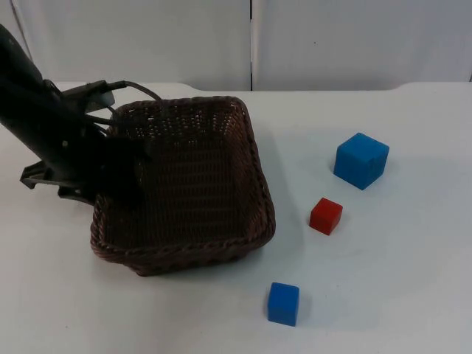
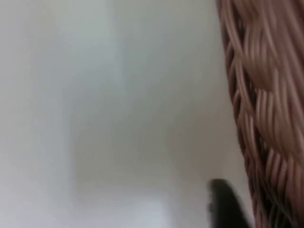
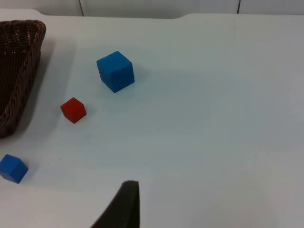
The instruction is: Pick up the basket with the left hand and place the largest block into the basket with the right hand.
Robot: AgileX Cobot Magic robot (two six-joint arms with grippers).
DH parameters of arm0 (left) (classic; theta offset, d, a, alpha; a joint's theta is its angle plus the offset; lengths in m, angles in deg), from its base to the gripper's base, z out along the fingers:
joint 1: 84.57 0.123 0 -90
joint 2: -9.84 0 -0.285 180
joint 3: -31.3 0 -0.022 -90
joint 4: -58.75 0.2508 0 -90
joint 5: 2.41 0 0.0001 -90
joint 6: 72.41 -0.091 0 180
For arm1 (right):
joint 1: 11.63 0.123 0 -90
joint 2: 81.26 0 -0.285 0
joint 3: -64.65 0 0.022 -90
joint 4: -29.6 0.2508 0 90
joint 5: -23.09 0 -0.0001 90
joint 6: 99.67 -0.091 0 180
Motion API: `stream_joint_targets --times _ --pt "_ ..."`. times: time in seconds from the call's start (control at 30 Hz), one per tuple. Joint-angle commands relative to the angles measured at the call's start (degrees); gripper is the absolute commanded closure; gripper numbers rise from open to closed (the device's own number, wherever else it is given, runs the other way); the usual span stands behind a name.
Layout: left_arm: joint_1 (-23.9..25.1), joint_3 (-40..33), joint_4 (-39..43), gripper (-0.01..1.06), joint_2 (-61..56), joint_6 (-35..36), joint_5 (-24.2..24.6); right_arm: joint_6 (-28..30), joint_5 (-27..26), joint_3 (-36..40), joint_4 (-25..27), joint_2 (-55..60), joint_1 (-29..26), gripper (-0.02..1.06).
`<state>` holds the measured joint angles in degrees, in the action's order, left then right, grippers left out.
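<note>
A dark brown woven basket (image 1: 254, 158) stands left of the table's middle. Its weave (image 2: 266, 95) runs close past the left wrist camera. My left gripper (image 1: 125, 173) is at the basket's left rim, dark against the wicker, and its grip on the rim cannot be made out. The largest block, a blue cube (image 1: 361, 160), rests on the table right of the basket and reappears in the right wrist view (image 3: 115, 71). My right gripper (image 3: 124, 209) hangs over bare table well short of that cube, away from every block.
A small red cube (image 1: 326, 215) lies between the basket and the big blue cube. A small blue cube (image 1: 283, 303) sits near the front edge, below the basket's right corner. The grey partition wall (image 1: 251, 37) closes the back.
</note>
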<state>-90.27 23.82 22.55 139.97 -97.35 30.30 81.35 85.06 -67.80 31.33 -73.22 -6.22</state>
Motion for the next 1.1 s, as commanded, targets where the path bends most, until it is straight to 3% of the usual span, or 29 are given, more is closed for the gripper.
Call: stream_joint_targets --times 0.0,0.07,0.1,0.13,0.57,0.77,1.07 --pt "0.07 0.27 -0.95 0.82 -0.11 1.45 0.65 0.06 -0.19 0.12 -0.02 -0.25 -0.07 -0.01" --pt "0.07 0.27 -0.95 0.97 -0.11 1.45 0.63 0.06 -0.19 0.12 -0.02 -0.25 -0.07 -0.01" --pt "0.07 0.27 -0.95 0.97 -0.11 1.45 0.63 0.06 -0.19 0.12 -0.02 -0.25 -0.07 -0.01" --pt "0.07 0.27 -0.95 1.05 -0.31 1.45 0.63 0.06 -0.19 0.12 -0.02 -0.25 -0.07 -0.01" --pt "0.07 0.27 -2.2 1.05 -13.06 1.89 9.66 0.06 -0.19 0.12 -0.02 -0.25 -0.07 -0.01" --pt "0.07 0.27 -2.37 1.05 -18.58 2.33 10.85 0.06 -0.19 0.12 -0.02 -0.25 -0.07 -0.01" --pt "0.07 0.27 -1.86 1.05 -23.85 6.09 16.36 0.06 -0.19 0.12 -0.12 -0.25 -0.07 -0.01"
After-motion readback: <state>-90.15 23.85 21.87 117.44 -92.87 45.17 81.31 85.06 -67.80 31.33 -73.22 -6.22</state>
